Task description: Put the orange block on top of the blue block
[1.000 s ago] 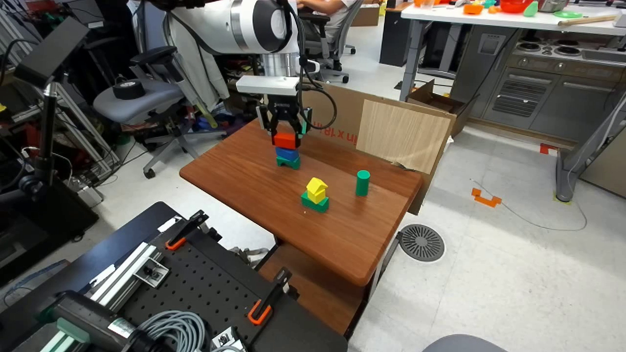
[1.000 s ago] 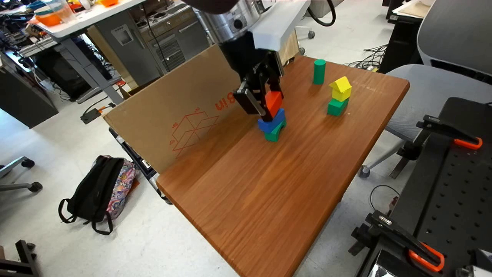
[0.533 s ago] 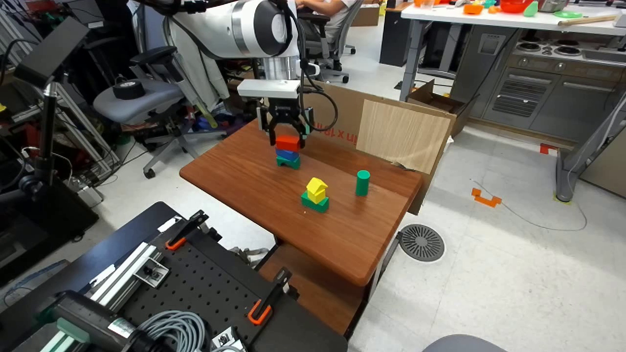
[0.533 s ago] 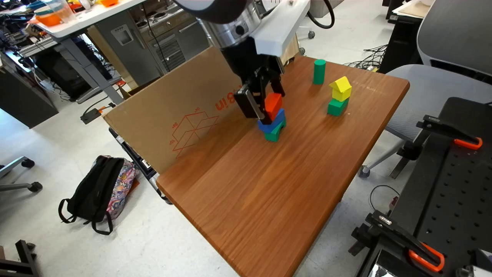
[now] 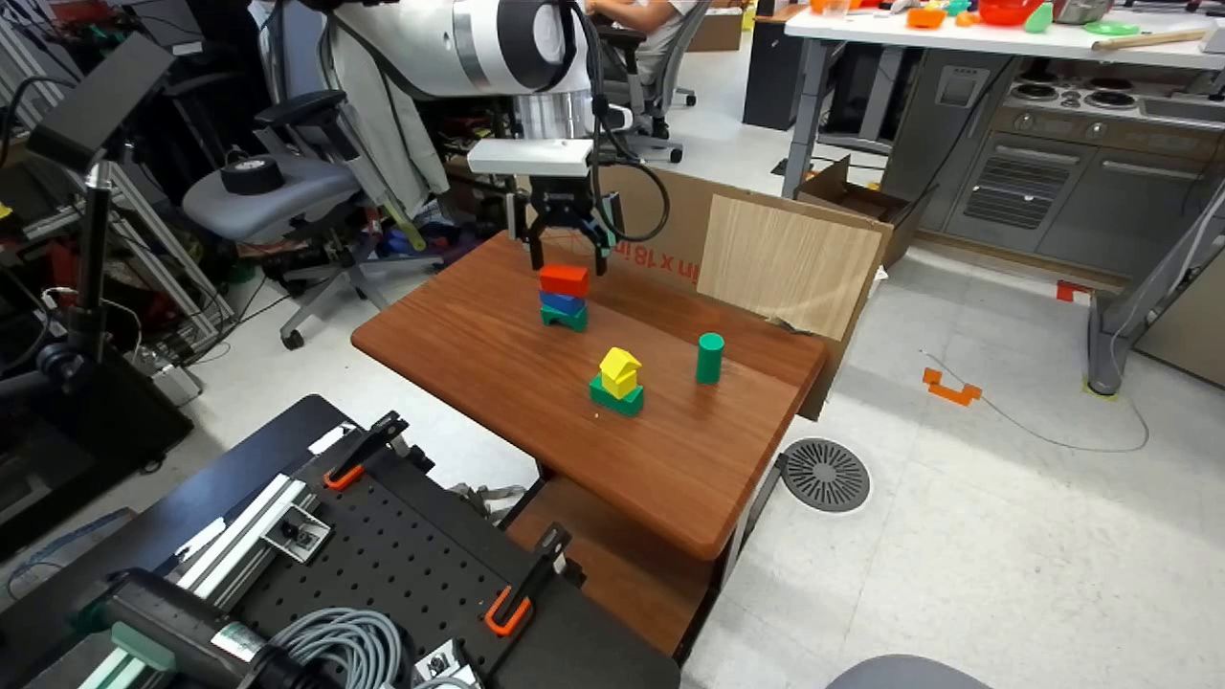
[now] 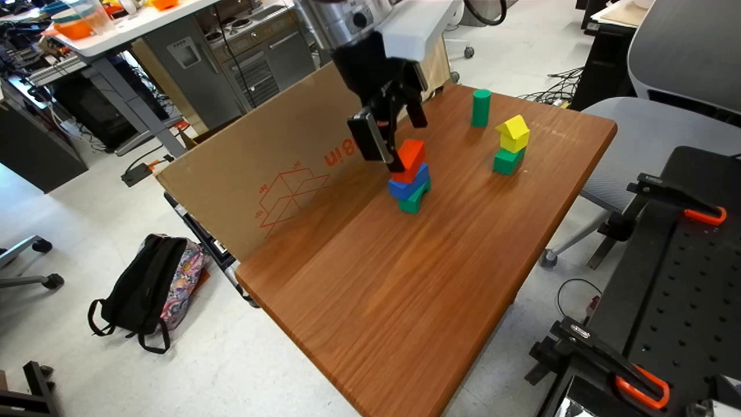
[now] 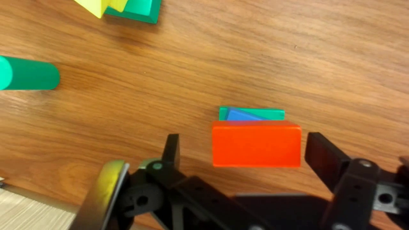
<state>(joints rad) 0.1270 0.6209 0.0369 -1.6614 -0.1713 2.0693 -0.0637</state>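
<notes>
The orange block [image 5: 564, 280] lies flat on the blue block [image 5: 562, 303] in both exterior views. Beneath these, a green arched block [image 6: 414, 202] stands on the table. From above, in the wrist view, the orange block [image 7: 256, 145] covers most of the blue block [image 7: 239, 115], of which a corner shows, turned at a slight angle. My gripper [image 7: 243, 147] is open, its fingers apart on either side of the orange block with gaps at both ends. In an exterior view the gripper [image 5: 568, 265] sits just above, its fingertips around the level of the block's top.
A green cylinder [image 5: 709, 359] stands on the wooden table [image 5: 498, 368]. Near it is a stack with a yellow roof-shaped piece [image 5: 620, 363], a yellow block and a green base [image 5: 616, 396]. A cardboard panel [image 6: 278, 168] rises along one table edge.
The orange block, gripped a second ago, came down slightly onto the blue block. The jaws have opened and released it, and the gripper has risen a little.
</notes>
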